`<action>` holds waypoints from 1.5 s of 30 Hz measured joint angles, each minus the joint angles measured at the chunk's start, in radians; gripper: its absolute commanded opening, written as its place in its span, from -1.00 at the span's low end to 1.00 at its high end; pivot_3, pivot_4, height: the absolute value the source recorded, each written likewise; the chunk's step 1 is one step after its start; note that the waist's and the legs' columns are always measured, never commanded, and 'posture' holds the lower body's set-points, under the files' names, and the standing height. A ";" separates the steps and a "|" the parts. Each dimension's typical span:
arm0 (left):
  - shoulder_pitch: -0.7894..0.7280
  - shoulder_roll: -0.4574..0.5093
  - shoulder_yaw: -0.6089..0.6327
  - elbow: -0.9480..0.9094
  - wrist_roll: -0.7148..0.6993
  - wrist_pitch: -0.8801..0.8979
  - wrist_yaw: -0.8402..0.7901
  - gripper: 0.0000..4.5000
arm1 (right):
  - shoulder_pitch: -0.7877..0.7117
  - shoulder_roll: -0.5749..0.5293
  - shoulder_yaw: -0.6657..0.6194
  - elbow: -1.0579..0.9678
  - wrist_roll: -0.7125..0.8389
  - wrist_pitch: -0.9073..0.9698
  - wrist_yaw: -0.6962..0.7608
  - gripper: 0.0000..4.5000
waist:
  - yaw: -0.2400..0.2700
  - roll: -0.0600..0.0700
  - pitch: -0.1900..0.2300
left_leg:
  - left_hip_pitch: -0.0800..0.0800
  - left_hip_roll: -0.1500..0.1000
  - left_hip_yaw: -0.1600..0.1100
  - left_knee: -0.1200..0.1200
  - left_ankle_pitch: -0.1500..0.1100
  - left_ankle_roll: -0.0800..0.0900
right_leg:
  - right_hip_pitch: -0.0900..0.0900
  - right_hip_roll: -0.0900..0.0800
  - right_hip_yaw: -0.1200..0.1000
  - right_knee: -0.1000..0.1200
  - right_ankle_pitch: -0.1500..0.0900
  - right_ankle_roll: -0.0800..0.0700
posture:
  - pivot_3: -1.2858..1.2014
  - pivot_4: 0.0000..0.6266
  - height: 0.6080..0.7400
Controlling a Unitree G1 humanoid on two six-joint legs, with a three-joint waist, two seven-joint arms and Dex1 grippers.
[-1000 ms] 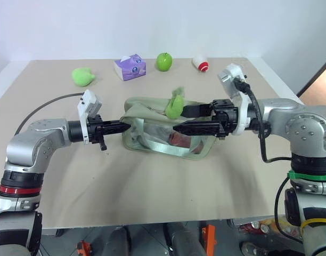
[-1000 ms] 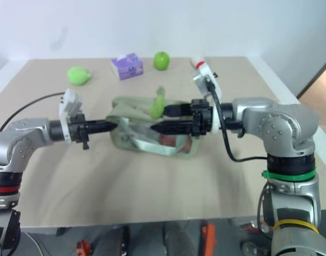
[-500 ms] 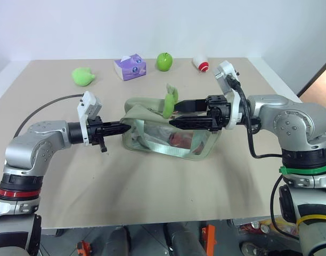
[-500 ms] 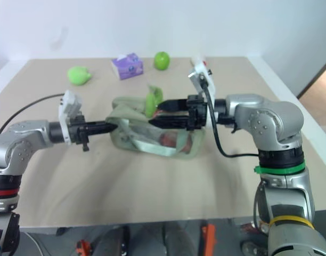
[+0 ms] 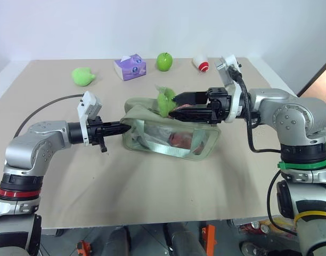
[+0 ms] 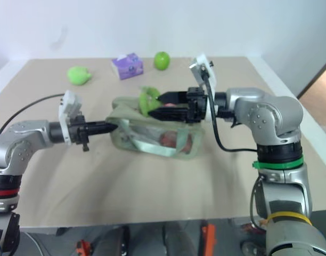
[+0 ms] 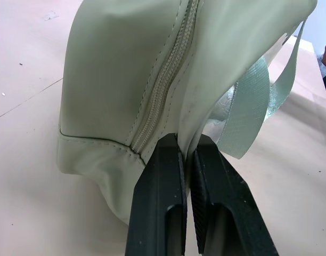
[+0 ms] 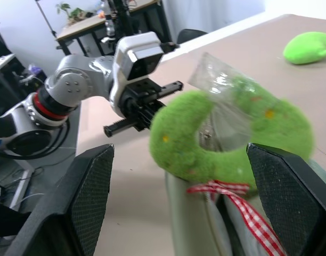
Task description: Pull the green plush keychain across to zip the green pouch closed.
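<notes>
Beige worktop (image 5: pixel 152 186) carries the pouch (image 5: pixel 152 136) at its middle. Since a second ago the right fingers (image 5: pixel 176 105) have risen and swung toward the left arm, and the keychain (image 5: pixel 164 102) has shifted with them along the pouch top. They stay spread, the keychain between their tips. The left fingers (image 7: pixel 187 176), pressed together, still pinch the pouch's end seam.

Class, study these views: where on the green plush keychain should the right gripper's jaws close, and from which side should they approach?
Probably across the green plush keychain where its C-shaped body is fattest. It stands above the green pouch, already between the open right gripper, which points along the zip, so closing from its present side looks sensible.
</notes>
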 measured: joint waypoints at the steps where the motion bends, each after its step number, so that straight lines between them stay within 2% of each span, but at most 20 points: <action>1: 0.000 0.000 0.000 0.000 0.000 0.000 0.000 -1.00 | 0.000 0.003 0.000 -0.006 0.001 0.000 0.000 0.83 | 0.000 0.000 0.000 | 0.000 0.000 0.000 0.000 0.000 0.000 | 0.000 0.000 0.000 0.000 0.000 0.000 | 0.03 -0.52 1.00; 8: -0.001 -0.005 0.000 0.009 0.000 -0.003 -0.001 -1.00 | -0.006 0.023 0.025 -0.042 -0.003 -0.001 0.009 0.83 | 0.000 0.000 0.000 | 0.000 0.000 0.000 0.000 0.000 0.000 | 0.000 0.000 0.000 0.000 0.000 0.000 | 0.03 -0.52 1.00; 15: -0.006 -0.010 0.000 0.022 0.000 -0.004 -0.001 -1.00 | -0.021 0.047 0.134 -0.045 -0.086 -0.048 0.029 0.83 | 0.000 0.000 0.000 | 0.000 0.000 0.000 0.000 0.000 0.000 | 0.000 0.000 0.000 0.000 -0.001 -0.001 | 0.03 -0.52 1.00; 19: -0.007 -0.013 0.000 0.024 0.000 -0.003 0.002 -1.00 | -0.056 0.098 0.184 0.029 -0.167 -0.094 0.019 0.32 | 0.000 0.000 0.000 | 0.000 0.000 0.000 0.000 0.000 0.000 | 0.000 0.000 0.000 0.000 -0.001 -0.001 | 0.03 -0.52 1.00; 27: 0.008 -0.013 0.008 0.006 -0.010 0.002 0.013 -1.00 | -0.072 0.110 0.193 0.084 -0.215 -0.119 0.031 -0.92 | 0.000 0.000 0.000 | 0.000 0.000 -0.001 -0.001 0.000 0.000 | 0.000 0.000 -0.001 0.000 0.000 0.000 | 0.03 -0.52 1.00; 28: 0.008 -0.013 0.008 0.006 -0.011 0.003 0.017 -1.00 | -0.072 0.111 0.193 0.084 -0.216 -0.119 0.033 -0.98 | 0.000 0.000 0.000 | 0.000 0.000 -0.001 -0.001 0.000 0.000 | 0.000 0.000 -0.001 0.000 0.000 0.000 | 0.03 -0.52 1.00; 45: 0.005 -0.026 -0.008 -0.002 -0.031 -0.003 0.016 -1.00 | -0.072 0.074 0.157 0.084 -0.196 -0.109 0.083 -0.98 | 0.002 0.000 0.000 | -0.001 0.000 -0.001 0.000 0.000 0.000 | 0.000 0.000 -0.001 0.000 -0.001 -0.001 | 0.03 -0.52 1.00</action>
